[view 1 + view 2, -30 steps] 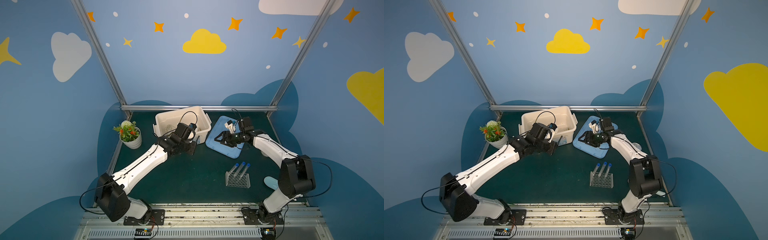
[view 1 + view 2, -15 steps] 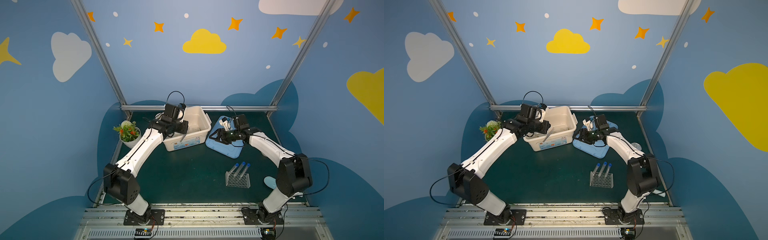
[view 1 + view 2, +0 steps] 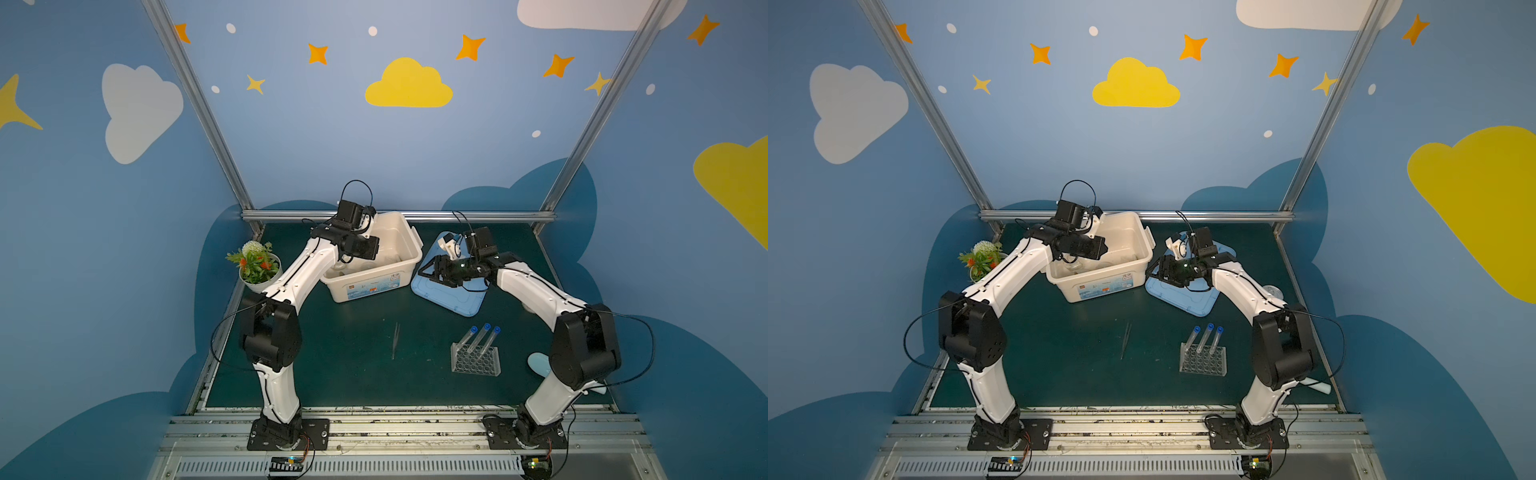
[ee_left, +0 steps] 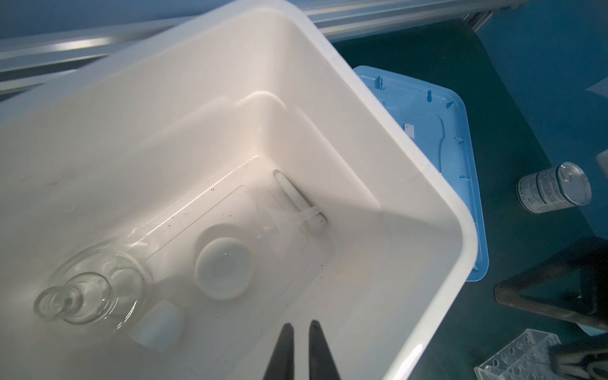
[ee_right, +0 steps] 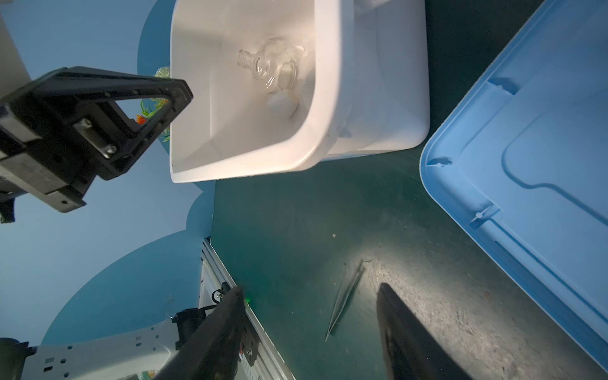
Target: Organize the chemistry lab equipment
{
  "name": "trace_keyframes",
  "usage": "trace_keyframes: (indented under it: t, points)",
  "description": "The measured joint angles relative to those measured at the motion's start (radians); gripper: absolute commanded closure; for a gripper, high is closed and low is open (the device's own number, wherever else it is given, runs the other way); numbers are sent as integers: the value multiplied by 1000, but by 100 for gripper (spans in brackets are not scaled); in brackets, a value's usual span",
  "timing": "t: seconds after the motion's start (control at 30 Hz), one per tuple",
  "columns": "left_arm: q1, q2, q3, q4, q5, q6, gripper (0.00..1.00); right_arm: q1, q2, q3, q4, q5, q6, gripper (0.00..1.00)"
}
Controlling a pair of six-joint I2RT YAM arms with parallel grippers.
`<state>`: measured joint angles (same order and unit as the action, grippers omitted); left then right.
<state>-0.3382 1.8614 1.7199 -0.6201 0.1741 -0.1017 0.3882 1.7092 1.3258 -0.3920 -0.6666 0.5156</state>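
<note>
The left gripper (image 4: 300, 324) hangs over the open bin (image 3: 409, 249), its two thin black fingers barely parted and pinching nothing. The right gripper (image 5: 309, 288) hovers over the lid's edge nearest the bin, blunt dark fingers spread wide and empty. Nearest the arm bases, a clear, boxy rack (image 3: 476, 361) pierced with rows of round holes stands on the dark green mat (image 3: 332, 365). Three slim clear test tubes (image 3: 482, 338) with blue caps lean in its far row. A rounded pale blue scoop (image 3: 538, 361) peeks out beside the right arm. The metal tweezers (image 3: 395, 340), thin and tapering, lie flat mid-mat, well apart from the rack. Farther back sits the bin, smooth glossy white plastic with rounded corners. Inside, a round glass flask (image 4: 88, 292) stands upright next to a shallow white bowl (image 4: 223, 266) and a small white cup (image 4: 158, 325). What looks like a clear funnel (image 4: 283, 223) lies across a stubby white pestle (image 4: 296, 200), though its outline is faint. Just beside the bin lies the flat sky-blue lid (image 3: 457, 299), with moulded ridges. A white potted plant (image 3: 257, 266) stands at the mat's left edge.
</note>
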Motion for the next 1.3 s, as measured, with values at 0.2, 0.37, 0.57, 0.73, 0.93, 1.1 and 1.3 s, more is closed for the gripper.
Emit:
trace_keyframes:
  t: [0.2,0.37,0.57,0.73,0.93,1.1,1.3]
  points:
    - [-3,-158,-156,39,5,-10,34,1,2,0,-19,3,-2,36]
    - [-43,-330,-275,58,-34,-6,28,3,2,0,-40,20,-9,36]
    - [-235,-458,-438,45,-146,-29,22,2,0,-1,-56,38,-23,36]
    - [-401,-454,-591,35,-237,-120,22,-5,-10,-3,-70,47,-27,36]
    - [-531,-314,-649,29,-296,-247,24,-19,-40,-23,-86,57,-34,36]
    - [-580,-193,-641,32,-307,-315,31,-31,-51,-25,-95,65,-43,36]
    - [-587,-84,-594,35,-308,-341,48,-50,-72,-40,-101,76,-49,36]
